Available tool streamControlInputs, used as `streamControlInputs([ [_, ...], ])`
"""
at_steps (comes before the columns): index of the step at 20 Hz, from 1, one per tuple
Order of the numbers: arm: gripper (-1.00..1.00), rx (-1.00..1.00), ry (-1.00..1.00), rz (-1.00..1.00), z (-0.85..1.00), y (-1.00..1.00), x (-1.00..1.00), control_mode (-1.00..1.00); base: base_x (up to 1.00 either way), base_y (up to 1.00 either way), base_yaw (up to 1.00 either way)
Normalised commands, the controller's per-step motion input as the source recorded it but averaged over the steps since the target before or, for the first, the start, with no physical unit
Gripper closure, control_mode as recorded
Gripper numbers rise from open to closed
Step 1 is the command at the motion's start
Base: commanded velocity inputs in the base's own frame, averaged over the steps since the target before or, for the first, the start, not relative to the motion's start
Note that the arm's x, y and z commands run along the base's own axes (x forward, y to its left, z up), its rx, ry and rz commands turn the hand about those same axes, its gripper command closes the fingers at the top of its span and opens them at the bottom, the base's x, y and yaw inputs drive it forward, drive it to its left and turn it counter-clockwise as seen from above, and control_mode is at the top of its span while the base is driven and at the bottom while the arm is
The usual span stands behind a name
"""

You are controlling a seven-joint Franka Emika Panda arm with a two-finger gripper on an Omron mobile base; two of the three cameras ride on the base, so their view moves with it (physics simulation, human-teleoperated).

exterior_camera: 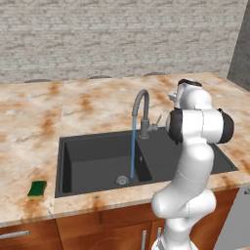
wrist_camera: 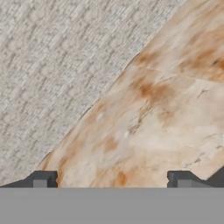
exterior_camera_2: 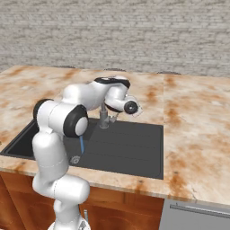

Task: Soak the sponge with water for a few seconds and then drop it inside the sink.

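Hand view shows the gripper with jaws spread wide, holding nothing, facing marble counter and brick wall. Water streams from the faucet into the sink. Sponge lies on the counter just left of the basin.

Even, diffuse light fills all three rendered views — bright, with no glare and no one clear source. Shadows are faint; only the sink basin at frame centre reads dark. Textures look soft and slightly pixelated — edges undistorted.
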Motion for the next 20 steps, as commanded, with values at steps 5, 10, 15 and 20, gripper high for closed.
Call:
streamControlInputs([
  [5, -1.00, 0.00, 0.09, 0.00, 0.32, 0.00, -0.33, -1.00, 0.00, 0.00, 0.00],
  [10, -1.00, 0.00, 0.14, 0.00, 0.34, 0.00, -0.37, -1.00, 0.00, 0.00, 0.00],
  [15, -1.00, 0.00, 0.14, 0.00, 0.36, 0.00, -0.47, -1.00, 0.00, 0.00, 0.00],
  [20, -1.00, 0.00, 0.18, 0.00, 0.27, 0.07, -0.37, -1.00, 0.00, 0.00, 0.00],
])
